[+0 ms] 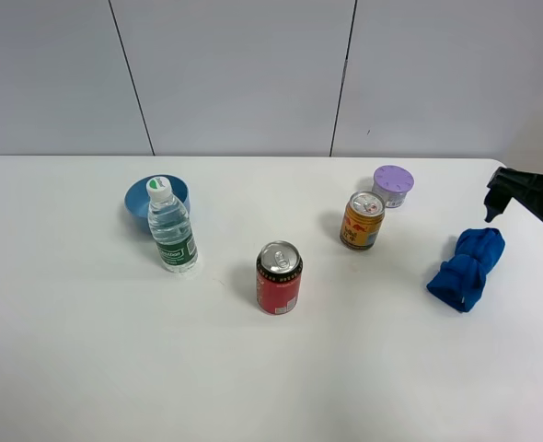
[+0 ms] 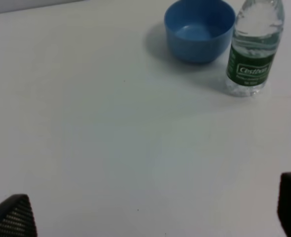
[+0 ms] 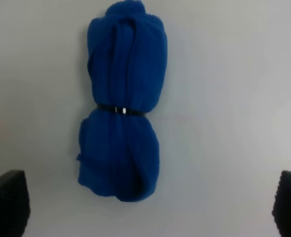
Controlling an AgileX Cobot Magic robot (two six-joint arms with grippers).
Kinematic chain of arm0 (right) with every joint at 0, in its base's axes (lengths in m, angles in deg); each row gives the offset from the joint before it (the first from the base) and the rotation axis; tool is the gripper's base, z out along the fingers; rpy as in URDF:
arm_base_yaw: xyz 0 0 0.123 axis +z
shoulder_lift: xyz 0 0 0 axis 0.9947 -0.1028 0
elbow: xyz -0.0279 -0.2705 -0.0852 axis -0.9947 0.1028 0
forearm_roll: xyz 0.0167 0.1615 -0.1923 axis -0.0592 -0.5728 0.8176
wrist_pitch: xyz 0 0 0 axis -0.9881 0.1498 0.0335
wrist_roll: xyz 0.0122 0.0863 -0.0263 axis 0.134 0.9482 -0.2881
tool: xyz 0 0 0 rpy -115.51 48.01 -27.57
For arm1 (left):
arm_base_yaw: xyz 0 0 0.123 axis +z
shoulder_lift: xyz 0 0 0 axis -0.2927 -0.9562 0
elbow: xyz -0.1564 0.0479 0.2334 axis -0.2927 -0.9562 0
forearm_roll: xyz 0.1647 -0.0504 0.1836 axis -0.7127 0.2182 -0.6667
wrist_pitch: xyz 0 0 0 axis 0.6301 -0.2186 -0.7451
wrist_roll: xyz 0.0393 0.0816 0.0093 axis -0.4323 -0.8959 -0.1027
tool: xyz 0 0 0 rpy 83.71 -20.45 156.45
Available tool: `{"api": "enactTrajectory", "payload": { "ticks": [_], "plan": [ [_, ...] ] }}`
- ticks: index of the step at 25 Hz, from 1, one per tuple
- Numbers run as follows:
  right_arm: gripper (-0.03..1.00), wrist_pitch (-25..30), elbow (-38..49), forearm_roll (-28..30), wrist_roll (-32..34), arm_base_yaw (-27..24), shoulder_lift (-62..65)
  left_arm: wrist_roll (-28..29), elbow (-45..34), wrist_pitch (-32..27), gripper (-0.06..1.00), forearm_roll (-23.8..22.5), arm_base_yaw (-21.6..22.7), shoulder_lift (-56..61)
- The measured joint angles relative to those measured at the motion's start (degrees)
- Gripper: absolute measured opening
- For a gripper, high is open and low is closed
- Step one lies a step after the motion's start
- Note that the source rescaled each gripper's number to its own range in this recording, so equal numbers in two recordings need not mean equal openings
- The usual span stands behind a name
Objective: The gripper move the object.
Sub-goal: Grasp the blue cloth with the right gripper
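White table (image 1: pixel 87 368), pale panelled wall (image 1: pixel 244 74) behind. Blue cloth roll (image 1: pixel 467 267), banded at its middle, lies at 3 o'clock of the table. Right gripper (image 3: pixel 148 212) hangs at its 1 o'clock, jaws spread wide, empty. Left gripper (image 2: pixel 150 215) likewise spread, empty. Water bottle (image 1: pixel 172 230) upright at 10 o'clock of the red can (image 1: pixel 279 278); blue bowl (image 1: pixel 141 198) at the bottle's 11 o'clock. Yellow can (image 1: pixel 363 221) at 1 o'clock of the red, purple tub (image 1: pixel 393 184) at 1 o'clock again.
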Motion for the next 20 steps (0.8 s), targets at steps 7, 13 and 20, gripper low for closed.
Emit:
{"api": "enactTrajectory", "payload": {
  "ticks": [7, 13, 20],
  "plan": [
    [0.99, -2.72, 0.0, 2.54, 4.8, -0.59, -1.82, 0.0, 0.0, 0.0, 1.0, 0.0, 0.0, 0.0],
    [0.99, -5.05, 0.0, 2.54, 5.14, -2.0, -6.14, 0.0, 0.0, 0.0, 1.0, 0.0, 0.0, 0.0],
    [0.99, -9.38, 0.0, 2.54, 5.14, -2.0, -12.87, 0.0, 0.0, 0.0, 1.0, 0.0, 0.0, 0.0]
  ]
}}
